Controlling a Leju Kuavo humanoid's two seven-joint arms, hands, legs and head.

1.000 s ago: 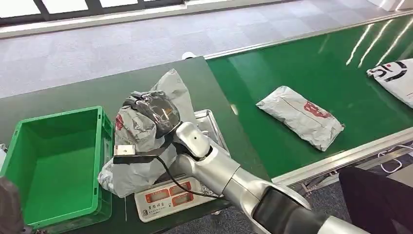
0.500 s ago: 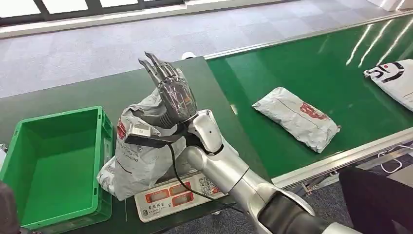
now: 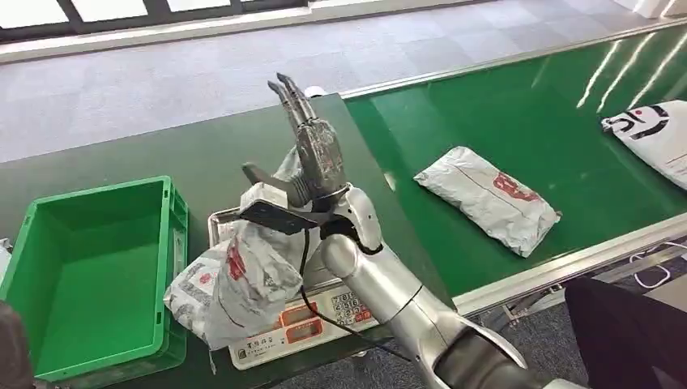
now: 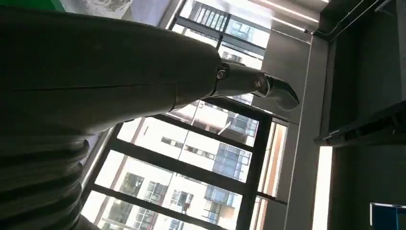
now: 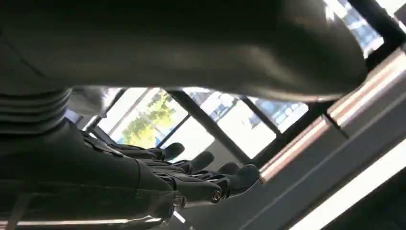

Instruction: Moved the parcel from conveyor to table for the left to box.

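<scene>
Released since last frame: we see the right hand [image 3: 312, 158] lifted, fingers [image 3: 290, 93] close together, grey parcel [image 3: 235, 284] below them overhanging the scale [image 3: 324, 312]; it may slide off.

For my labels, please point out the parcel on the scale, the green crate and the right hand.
parcel [image 3: 235, 284], head view, crumpled middle.
green crate [image 3: 97, 194], head view, far rim.
right hand [image 3: 317, 154], head view, back of palm.

Green bin [image 3: 89, 275] gapes beside the grey parcel [image 3: 231, 284] slumped across the scale [image 3: 300, 320]; the raised right robot hand [image 3: 312, 154] stands above them, counter [image 3: 121, 162] behind bare
</scene>
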